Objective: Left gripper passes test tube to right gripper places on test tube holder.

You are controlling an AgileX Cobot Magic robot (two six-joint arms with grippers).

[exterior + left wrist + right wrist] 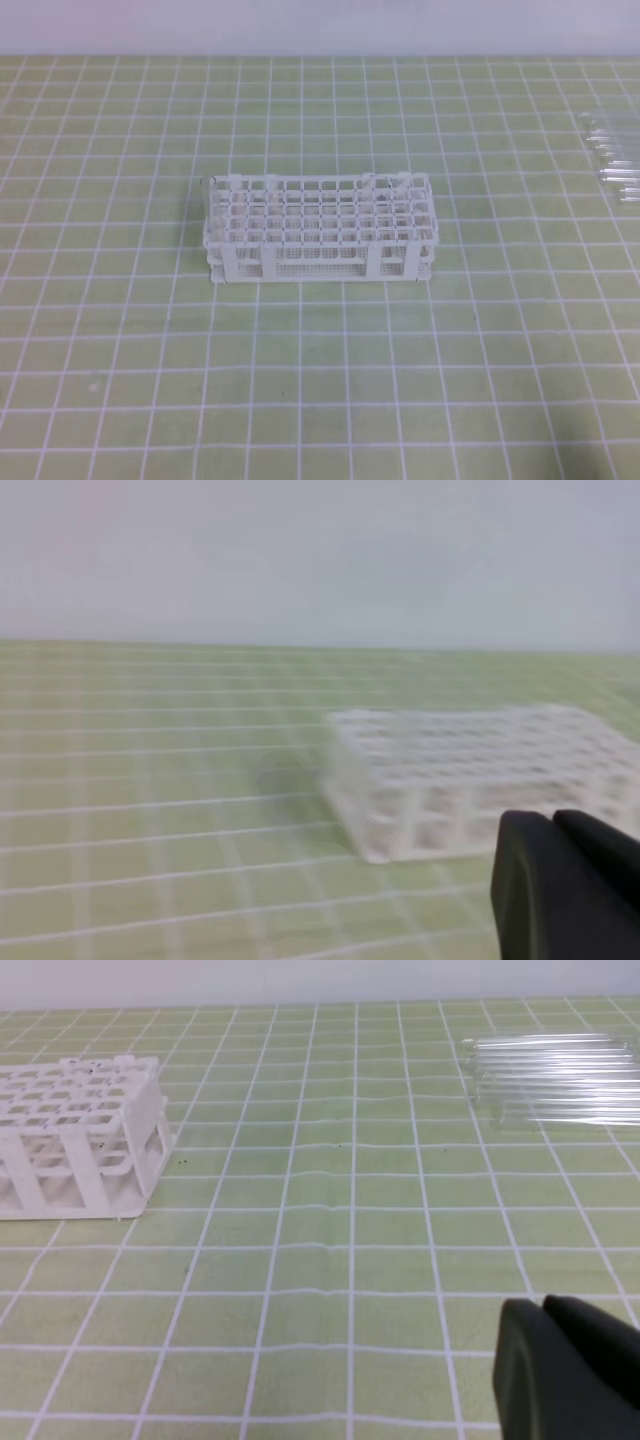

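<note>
I am holding both my pincers clear of the work; my left gripper [562, 880] is showing only as two black jaws at the bottom corner of its own wrist view, pressed together with nothing between them; my right gripper [560, 1360] is showing the same way in its view — jaws together, gripping nothing.

The test tube holder [318, 232] is standing upright near the middle of the green gridded mat [120, 350], its square holes looking empty as far as I can tell, though two faint glassy shapes at its back right corner are too small to judge. The bunch of clear tubes [560, 1080] is lying flat, side by side, well apart from the rack toward my right; I cannot yet say which of them is to be the test tube, since none is lying apart from the others.

Judging from this, the task is only beginning, and the risks are lying ahead: the tubes are touching one another, so my left jaws may be nudging a neighbour and setting the round glass rolling; the bunch is lying on my right side, so my left arm would be reaching across the middle and may be crowding my right arm; a handover gripped off-centre may be letting the tube tilt or slip — and a tilted tube would be catching the rim of a hole.
</note>
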